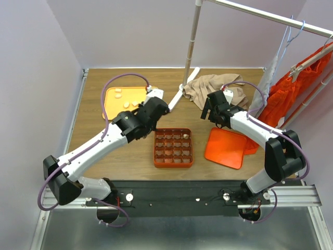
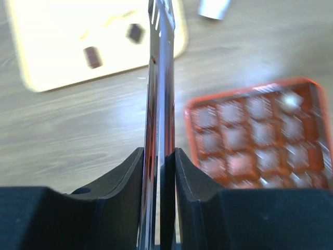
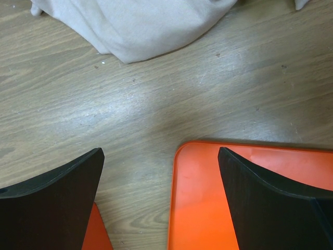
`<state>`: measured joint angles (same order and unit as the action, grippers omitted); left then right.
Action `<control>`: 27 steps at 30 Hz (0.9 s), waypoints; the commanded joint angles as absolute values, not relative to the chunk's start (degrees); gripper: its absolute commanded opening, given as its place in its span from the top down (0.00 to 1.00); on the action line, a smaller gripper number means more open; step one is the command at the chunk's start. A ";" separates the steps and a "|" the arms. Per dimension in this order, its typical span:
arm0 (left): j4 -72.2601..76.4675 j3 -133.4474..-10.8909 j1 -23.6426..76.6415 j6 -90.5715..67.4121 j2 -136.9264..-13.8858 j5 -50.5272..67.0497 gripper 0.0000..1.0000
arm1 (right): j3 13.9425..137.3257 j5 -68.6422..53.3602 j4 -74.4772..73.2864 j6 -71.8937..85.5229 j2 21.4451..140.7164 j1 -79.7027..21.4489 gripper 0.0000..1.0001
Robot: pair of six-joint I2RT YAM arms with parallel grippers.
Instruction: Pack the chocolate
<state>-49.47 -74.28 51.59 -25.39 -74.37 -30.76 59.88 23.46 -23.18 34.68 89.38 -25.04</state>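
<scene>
Clamping metal tongs [image 2: 160, 78] in left tool [image 2: 158, 151], hidden overhead, right tool [image 3: 160, 153] agape

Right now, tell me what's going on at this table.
The left tool is clamped on metal tongs, poised over the table between the yellow tray and the orange gridded box. Chocolate pieces lie on the yellow tray. One pale piece seems to sit in a corner cell of the box. The right tool hangs open over the edge of the flat orange tray, holding nothing.
</scene>
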 commanded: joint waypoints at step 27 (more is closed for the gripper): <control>-39.90 -68.03 37.00 -15.56 -83.67 -28.74 0.56 | 60.82 23.64 -22.50 34.01 90.26 -24.79 0.00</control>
<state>-41.50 -68.97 37.54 -17.72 -82.67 -29.10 59.88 23.46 -23.11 34.44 89.38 -25.04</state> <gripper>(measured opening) 0.437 0.998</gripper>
